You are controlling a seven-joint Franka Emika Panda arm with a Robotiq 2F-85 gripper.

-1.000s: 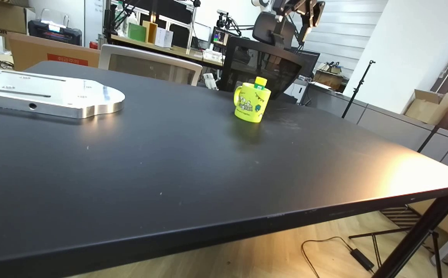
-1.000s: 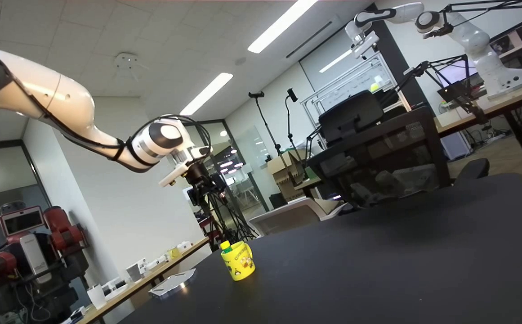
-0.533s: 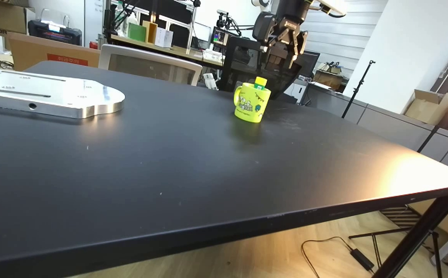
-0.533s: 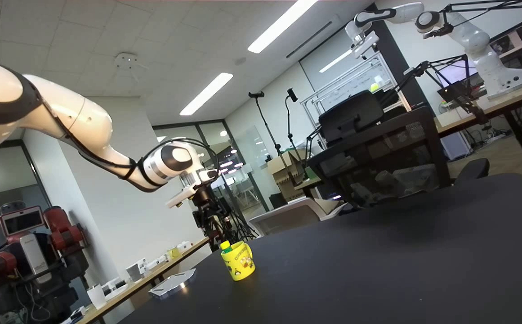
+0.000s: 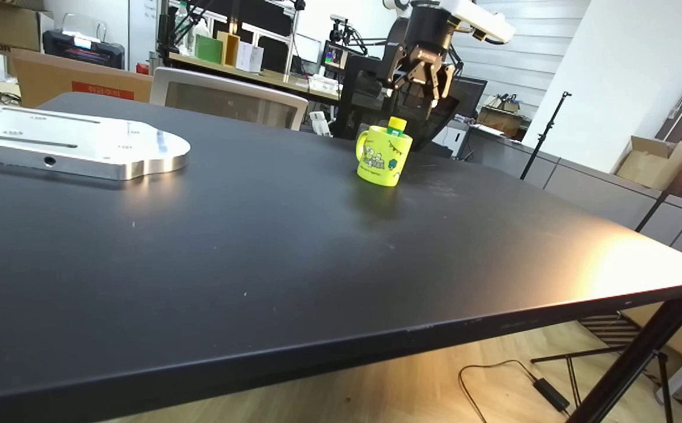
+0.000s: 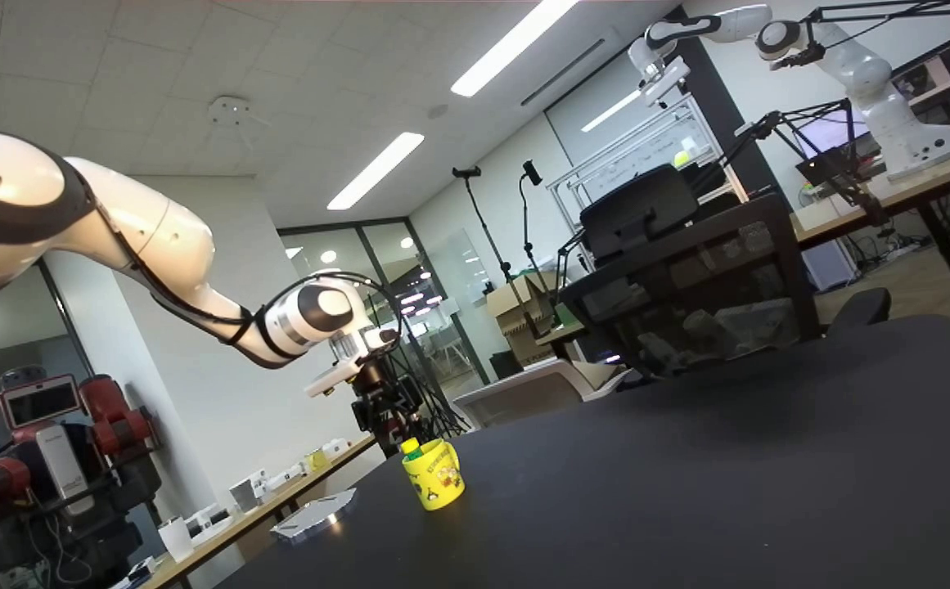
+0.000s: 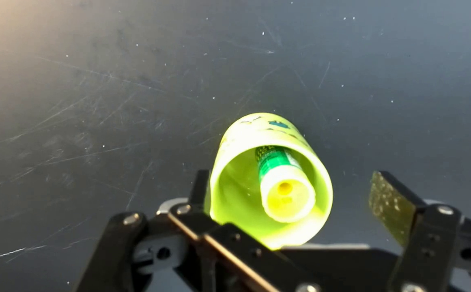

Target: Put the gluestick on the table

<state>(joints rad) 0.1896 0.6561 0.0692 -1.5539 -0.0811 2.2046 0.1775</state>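
Observation:
The gluestick, green with a yellow cap, stands tilted inside a yellow-green mug [image 5: 380, 157]; its cap shows above the rim in both exterior views [image 5: 396, 126] [image 6: 411, 447]. In the wrist view the gluestick [image 7: 288, 190] leans inside the mug [image 7: 259, 129], its lower end hidden. The mug stands upright on the black table [image 5: 294, 264]. My gripper [image 7: 291, 176] is open and empty, above the mug. In the wrist view the mug opening appears between the fingers, closer to the left one. In an exterior view the gripper [image 5: 411, 98] hangs above and behind the mug.
A thick silver metal plate [image 5: 70, 141] lies on the table. Chairs [image 5: 229, 97] stand along the table's far edge. The mug's handle [image 5: 361, 145] sticks out to one side.
My gripper has come down from higher up and turned to point downward, then shifted slightly lower and to the left in an exterior view. The mug and gluestick have not moved.

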